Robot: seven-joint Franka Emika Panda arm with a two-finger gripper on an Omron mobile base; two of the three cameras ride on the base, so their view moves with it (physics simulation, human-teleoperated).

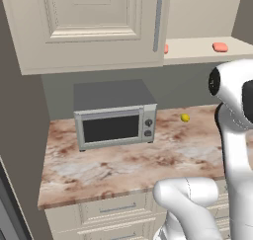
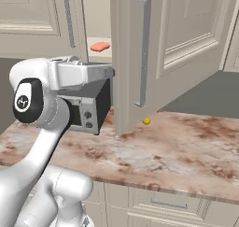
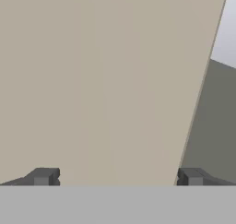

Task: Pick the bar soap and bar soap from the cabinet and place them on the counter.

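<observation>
Bar soap [image 1: 220, 47] — a salmon-pink rounded bar — lies on the beige inside shelf of the cabinet [image 1: 89, 26], toward the right of the left base view. A second bar soap [image 1: 166, 49] sits on the same shelf further left, mostly hidden behind the edge of the closed left cabinet door, so only a sliver shows. In the right base view one pink bar is visible on the shelf, between the two doors. Both bars are well apart from each other and well above the counter [image 1: 123, 165].

Only the right-hand cabinet door [image 2: 163, 48] stands open; it swings out over the counter, its long grey bar handle [image 2: 144, 51] facing the camera.

On the marbled counter stands a grey microwave [image 1: 116, 115], against the far wall. A small yellow ball [image 1: 185, 117] rests on the counter to the right of the microwave, apart from it.

Gripper [image 3: 118, 177] — fingers spread wide and released, nothing between them. The hand view faces a plain beige panel at close range, with a grey surface to its right. The white arm [image 2: 46, 100] is raised in front of the microwave, its forearm level and reaching toward the edge of the open right-hand door.
</observation>
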